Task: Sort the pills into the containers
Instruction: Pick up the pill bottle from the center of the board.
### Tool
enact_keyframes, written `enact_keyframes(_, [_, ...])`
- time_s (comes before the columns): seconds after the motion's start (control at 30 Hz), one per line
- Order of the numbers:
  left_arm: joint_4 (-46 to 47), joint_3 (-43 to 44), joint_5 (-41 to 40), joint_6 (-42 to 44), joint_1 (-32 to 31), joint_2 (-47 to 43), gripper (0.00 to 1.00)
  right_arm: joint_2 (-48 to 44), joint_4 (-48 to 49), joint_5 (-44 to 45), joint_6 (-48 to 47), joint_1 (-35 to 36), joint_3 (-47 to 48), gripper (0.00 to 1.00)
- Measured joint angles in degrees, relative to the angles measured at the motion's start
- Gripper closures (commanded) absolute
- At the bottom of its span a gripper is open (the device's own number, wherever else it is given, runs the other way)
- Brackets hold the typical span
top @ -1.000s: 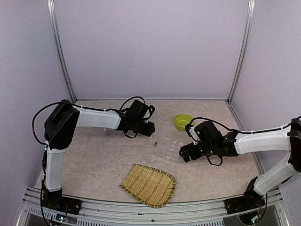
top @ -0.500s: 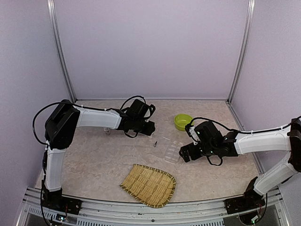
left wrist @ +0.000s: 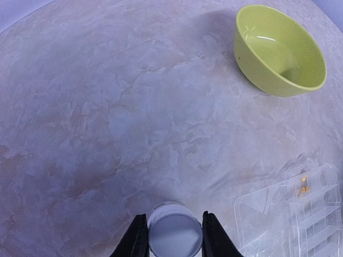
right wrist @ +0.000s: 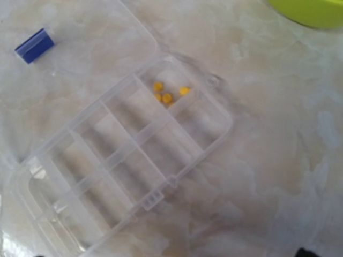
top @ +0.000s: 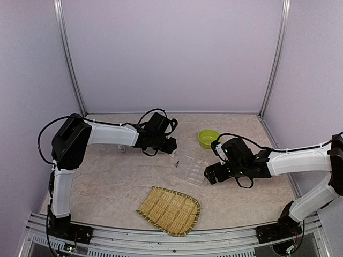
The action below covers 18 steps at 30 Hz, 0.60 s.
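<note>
The clear organiser box [top: 194, 170] lies open on the table between the two arms. In the right wrist view one corner compartment of the box [right wrist: 128, 160] holds a few yellow pills [right wrist: 167, 93]. A blue clip [right wrist: 33, 45] lies beside its lid. My left gripper [left wrist: 174, 219] is at the back centre of the table [top: 170, 145], shut on a small white round bottle [left wrist: 174, 235], with a finger against each side. My right gripper [top: 210, 174] hovers open just right of the box, holding nothing.
A lime-green bowl [top: 208, 138] stands behind the box, to its right, and looks empty in the left wrist view [left wrist: 278, 51]. A woven bamboo tray [top: 170, 210] lies near the front edge. Enclosure walls and metal posts ring the marbled table.
</note>
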Motion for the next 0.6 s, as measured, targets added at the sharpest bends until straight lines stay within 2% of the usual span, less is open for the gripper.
enact_keyframes(0.13, [0.44,-0.79,0.57,0.07,-0.26,-0.48,0.84,-0.15,0.11,-0.63,-0.13,0.00,-0.07,0.00])
enact_keyframes(0.27, [1.05,-5.07,2.86,0.26,-0.74,-4.61,0.84,-2.27,1.40,-3.50,-0.96,0.02,-1.11,0.00])
enact_keyframes(0.6, [8.02,-13.31,13.25,1.77,-2.75,-20.87,0.87,-12.74,9.03,-21.18,-4.44,0.02,-2.99,0.00])
